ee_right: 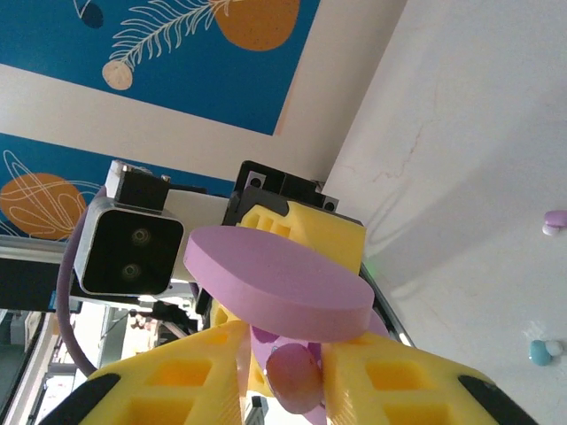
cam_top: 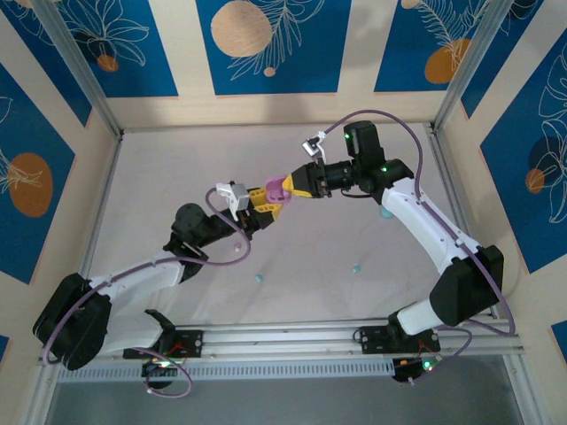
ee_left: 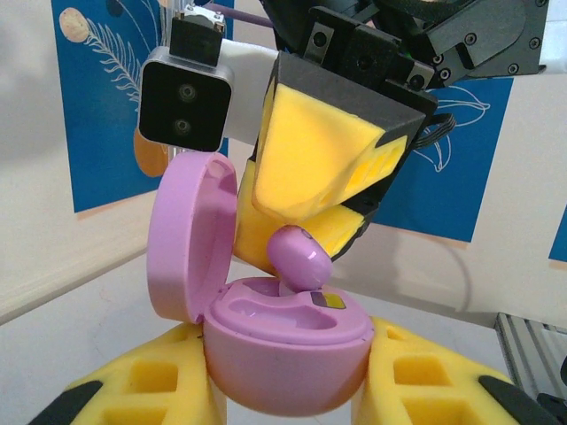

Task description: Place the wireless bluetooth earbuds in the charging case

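Note:
My left gripper [ee_left: 288,394] is shut on the base of a pink charging case [ee_left: 288,354], held up above the table with its lid [ee_left: 190,239] swung open. A pink earbud [ee_left: 301,257] stands tilted in one well of the case, its rounded head sticking up. My right gripper [ee_right: 283,372] is right over it; its yellow fingers [ee_right: 399,372] flank the earbud [ee_right: 294,376] with a small gap on one side, slightly open. From above, both grippers [cam_top: 263,205] [cam_top: 288,190] meet at the case [cam_top: 278,188] mid-table.
Loose earbuds lie on the white table: teal ones [cam_top: 260,276] [cam_top: 356,267] in front of the arms, and a pink one [ee_right: 555,220] and a teal one [ee_right: 540,351] in the right wrist view. Metal frame posts [cam_top: 97,106] and walls border the table.

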Controlling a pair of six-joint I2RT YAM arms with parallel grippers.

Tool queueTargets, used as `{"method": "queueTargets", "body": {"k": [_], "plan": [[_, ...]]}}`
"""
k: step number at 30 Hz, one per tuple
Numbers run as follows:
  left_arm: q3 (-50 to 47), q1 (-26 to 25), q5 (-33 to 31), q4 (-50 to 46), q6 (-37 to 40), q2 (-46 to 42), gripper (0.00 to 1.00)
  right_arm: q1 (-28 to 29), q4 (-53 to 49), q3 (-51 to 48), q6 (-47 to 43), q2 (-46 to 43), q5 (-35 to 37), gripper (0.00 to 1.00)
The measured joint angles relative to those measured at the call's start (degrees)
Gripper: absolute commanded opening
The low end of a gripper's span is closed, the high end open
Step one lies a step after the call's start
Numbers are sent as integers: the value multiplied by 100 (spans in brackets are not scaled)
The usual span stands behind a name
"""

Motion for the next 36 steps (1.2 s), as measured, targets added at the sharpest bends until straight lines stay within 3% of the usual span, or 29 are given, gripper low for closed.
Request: {"method": "queueTargets", "body": {"k": [23, 36], "plan": [[0, -2, 15, 39, 15, 0, 30, -48, -389, 153, -140, -133, 271, 41], [0, -2, 13, 42, 20, -2, 30, -61, -417, 160, -118, -321, 275, 33]]}}
